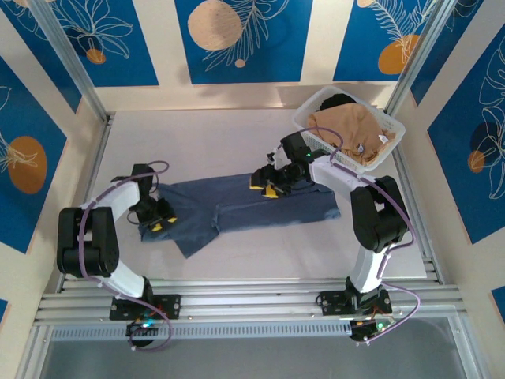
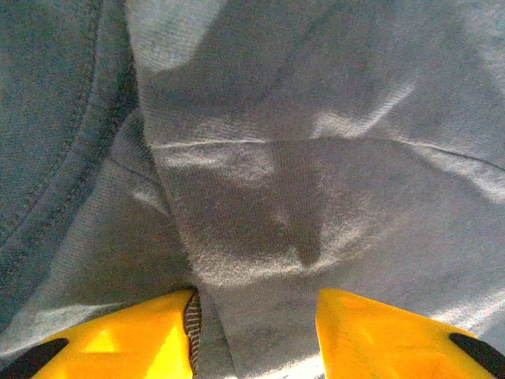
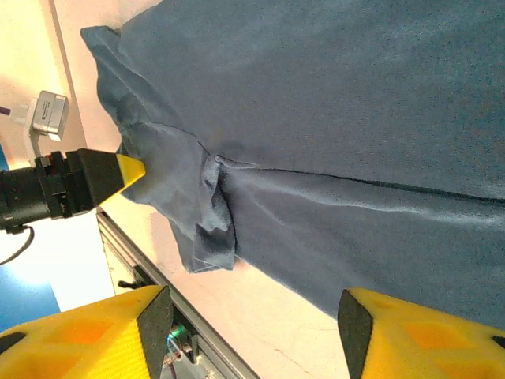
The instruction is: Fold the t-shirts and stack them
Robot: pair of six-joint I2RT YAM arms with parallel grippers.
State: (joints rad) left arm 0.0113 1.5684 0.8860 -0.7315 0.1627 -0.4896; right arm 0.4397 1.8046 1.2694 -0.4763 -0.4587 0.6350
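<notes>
Spread across table (image 1: pixel 205 142): blue shirt (image 1: pixel 245 207); heaped in basket (image 1: pixel 302 120) at back right: tan shirt (image 1: pixel 347 130). At blue shirt's left end, left gripper (image 1: pixel 163 223), jaws apart over cloth. Above its far edge, right gripper (image 1: pixel 263 189), jaws spread, empty.

Slate-blue t-shirt (image 1: pixel 237 209), tan t-shirt (image 1: pixel 347 130), white lattice basket (image 1: pixel 308 104), blue leaf-patterned wall panels (image 1: pixel 276 47).

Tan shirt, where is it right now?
In the top view, the tan shirt lies in the white basket at the far right corner of the table, just beyond the right hand and the blue shirt.
</notes>
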